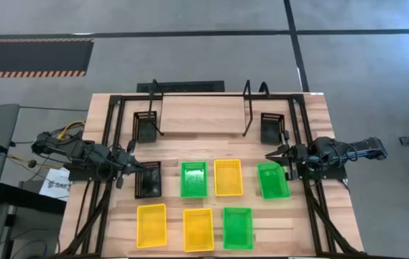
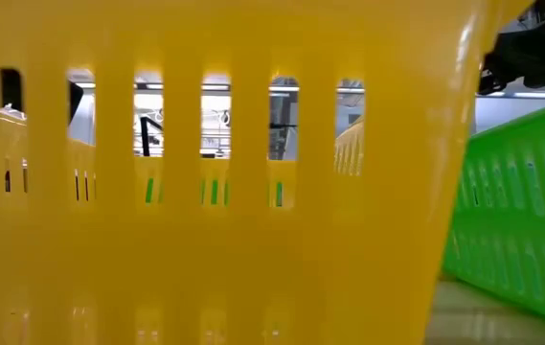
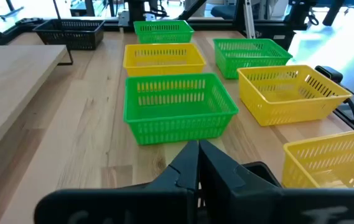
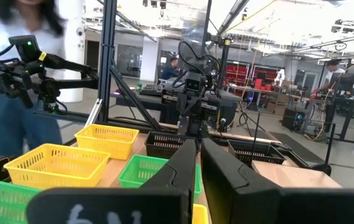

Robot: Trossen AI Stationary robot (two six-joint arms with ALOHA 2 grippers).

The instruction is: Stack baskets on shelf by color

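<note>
While both arms flank the wooden desk [image 1: 118,230], nine perforated plastic baskets lie on it: three black, three green, three yellow. Left tool [image 1: 130,165], shut and empty, sits just beside a black basket [image 1: 148,179]; two others sit by the shelf [image 1: 200,115]. Right tool [image 1: 274,154], fingers nearly together and holding nothing, hovers just above a tilted green basket [image 1: 272,180].

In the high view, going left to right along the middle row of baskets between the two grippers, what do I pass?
Left gripper → black basket → green basket → yellow basket → tilted green basket, with the right gripper above it.
</note>
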